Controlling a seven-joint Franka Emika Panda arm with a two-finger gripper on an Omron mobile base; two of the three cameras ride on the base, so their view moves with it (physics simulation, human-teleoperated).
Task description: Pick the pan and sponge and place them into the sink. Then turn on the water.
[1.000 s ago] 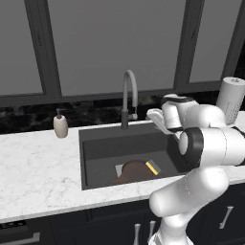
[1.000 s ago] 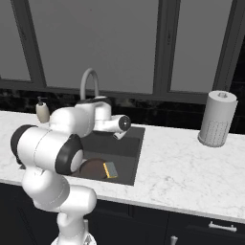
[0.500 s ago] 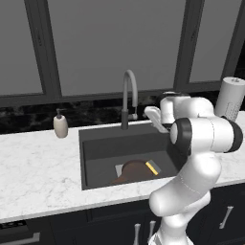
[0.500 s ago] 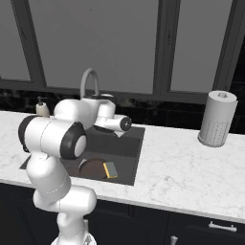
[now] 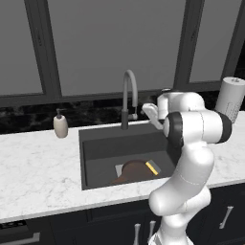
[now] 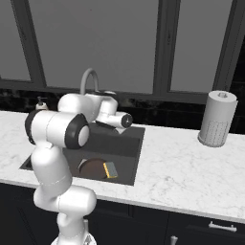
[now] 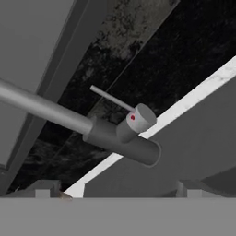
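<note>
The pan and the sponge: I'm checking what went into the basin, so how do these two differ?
The pan is round and dark reddish-brown; the sponge is a small flat rectangle, mostly grey on its visible face with yellow along one edge. The pan is much larger than the sponge. In both base views the sponge lies at the pan's right edge. Both lie at the bottom of the sink.

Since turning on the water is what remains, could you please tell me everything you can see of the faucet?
The faucet is a tall arched gooseneck in matte grey, looking like metal, standing upright at the back rim of the sink. The hand view shows its thicker dark base with a round side knob marked with a red dot and carrying a thin straight lever. No water runs from it. The open gripper faces it without touching.
</note>
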